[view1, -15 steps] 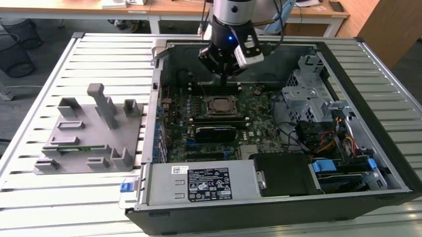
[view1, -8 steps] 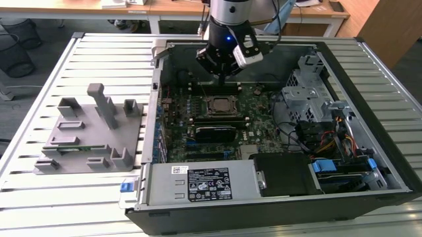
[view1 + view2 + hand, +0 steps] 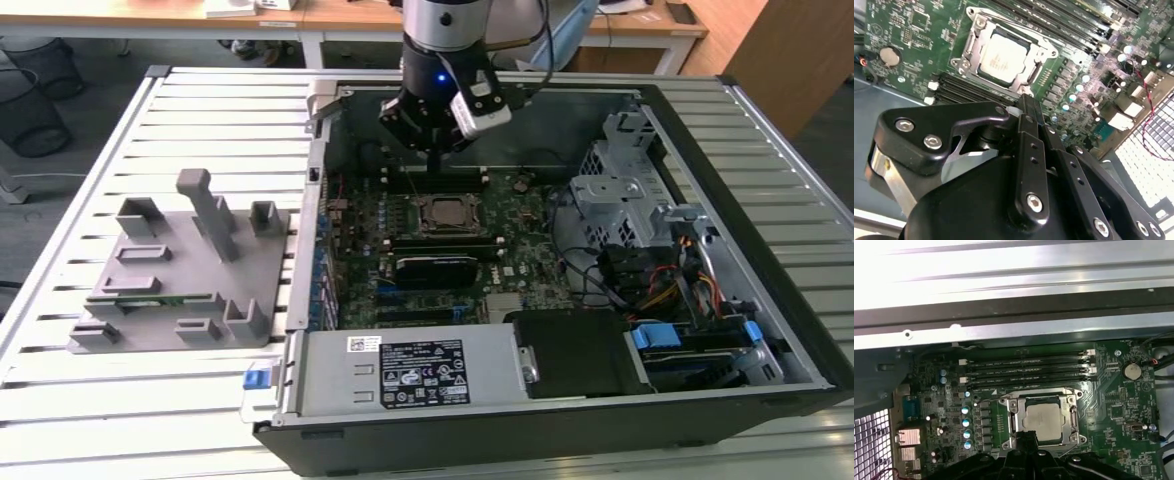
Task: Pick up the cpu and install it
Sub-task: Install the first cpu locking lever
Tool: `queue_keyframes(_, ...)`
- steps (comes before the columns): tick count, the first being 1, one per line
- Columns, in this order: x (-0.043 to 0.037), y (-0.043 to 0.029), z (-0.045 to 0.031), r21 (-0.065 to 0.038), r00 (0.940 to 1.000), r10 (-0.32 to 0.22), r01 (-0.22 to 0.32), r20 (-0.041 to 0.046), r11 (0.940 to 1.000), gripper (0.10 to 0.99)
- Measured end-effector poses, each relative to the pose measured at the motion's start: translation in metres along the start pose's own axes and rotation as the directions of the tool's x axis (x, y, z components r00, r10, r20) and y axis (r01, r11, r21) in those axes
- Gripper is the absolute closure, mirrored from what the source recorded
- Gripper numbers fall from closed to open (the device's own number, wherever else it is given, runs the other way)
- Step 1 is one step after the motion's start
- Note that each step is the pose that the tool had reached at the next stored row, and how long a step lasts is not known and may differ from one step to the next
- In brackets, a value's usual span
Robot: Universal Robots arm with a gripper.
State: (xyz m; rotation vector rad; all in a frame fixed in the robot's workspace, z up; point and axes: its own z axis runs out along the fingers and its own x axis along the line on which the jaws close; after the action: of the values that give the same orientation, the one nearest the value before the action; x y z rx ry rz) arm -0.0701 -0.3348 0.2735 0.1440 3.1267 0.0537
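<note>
Cpu point(image 3: 1002, 59) sits flat in the socket frame point(image 3: 974, 22) on the motherboard point(image 3: 514, 215), metal top up, square to the frame in both wrist views, so placement looks done. The gripper point(image 3: 1024, 102) hangs just above the board, on the socket's side nearest the case's back wall. Its fingers are pressed together w/ nothing between them and aren't touching the chip. Risks, as I judge them: if the cpu isn't fully down on its keying, any push from the closed tips could tilt it and bend contacts underneath. Can't tell whether the frame is latched, so an unlatched chip could shift if bumped. The arm is also close to the RAM sticks point(image 3: 1024, 367) and the case wall, so a sideways drift may clip them. Containers: the open computer case point(image 3: 534, 430) holds the board, a power supply point(image 3: 400, 370), a drive cage and cable bundles at the exterior view's right. The grey fixture point(image 3: 174, 260) on the slatted table point(image 3: 200, 120) has mostly bare slots, w/ a thin green-edged piece lying in one. Can't ID that piece.
</note>
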Motion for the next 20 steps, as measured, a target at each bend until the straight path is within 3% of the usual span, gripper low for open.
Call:
queue_keyframes(5,0.0121,-0.0012,0.0003,-0.002,0.9999,-0.001,0.001,0.0144,1.0000,0.980)
queue_keyframes(10,0.0129,-0.0013,0.0014,-0.005,0.9982,-0.058,0.058,0.0127,0.9983,0.980)
queue_keyframes(20,0.0333,-0.0033,0.0057,-0.006,0.9980,-0.061,0.062,0.0145,0.9981,0.980)
